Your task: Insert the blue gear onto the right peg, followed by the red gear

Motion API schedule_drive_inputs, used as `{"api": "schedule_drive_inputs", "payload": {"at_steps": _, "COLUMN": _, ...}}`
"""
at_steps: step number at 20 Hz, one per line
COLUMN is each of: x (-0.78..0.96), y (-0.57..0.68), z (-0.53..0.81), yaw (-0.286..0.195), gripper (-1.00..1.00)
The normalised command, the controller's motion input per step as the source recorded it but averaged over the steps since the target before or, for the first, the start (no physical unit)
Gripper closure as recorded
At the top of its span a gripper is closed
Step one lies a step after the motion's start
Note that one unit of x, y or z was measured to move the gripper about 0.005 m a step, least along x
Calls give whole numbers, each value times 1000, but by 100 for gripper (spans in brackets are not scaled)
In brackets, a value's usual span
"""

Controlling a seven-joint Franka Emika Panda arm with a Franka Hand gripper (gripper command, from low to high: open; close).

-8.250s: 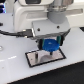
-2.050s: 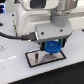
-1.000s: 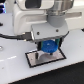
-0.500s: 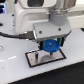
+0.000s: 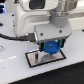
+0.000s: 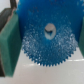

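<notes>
Here one blue gear [image 5: 51, 48] above one plate [image 5: 33, 59].

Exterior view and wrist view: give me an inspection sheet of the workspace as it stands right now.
Surface: white table carrying a black-bordered white plate.
Job's things: blue gear above the plate, at the gripper; centre hole visible in the wrist view. Right peg and red gear: not seen.
Clutter: nothing seen.
Grippers: one, over the plate; fingers closed on the blue gear.
Cables: black cable along the arm, on the exterior view's left.
Surroundings: mostly white behind the arm, a small blue patch at the exterior view's top left.
</notes>
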Motion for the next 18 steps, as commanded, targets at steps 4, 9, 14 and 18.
{"api": "schedule_drive_inputs", "payload": {"at_steps": 4, "x": 275, "y": 5, "z": -137, "yaw": 0, "gripper": 100}}
{"api": "schedule_drive_inputs", "payload": {"at_steps": 9, "x": 390, "y": 208, "z": 359, "yaw": 0, "gripper": 100}}
{"api": "schedule_drive_inputs", "payload": {"at_steps": 14, "x": 300, "y": 114, "z": 227, "yaw": 0, "gripper": 100}}
{"api": "schedule_drive_inputs", "payload": {"at_steps": 18, "x": 137, "y": -18, "z": 0, "yaw": 0, "gripper": 100}}
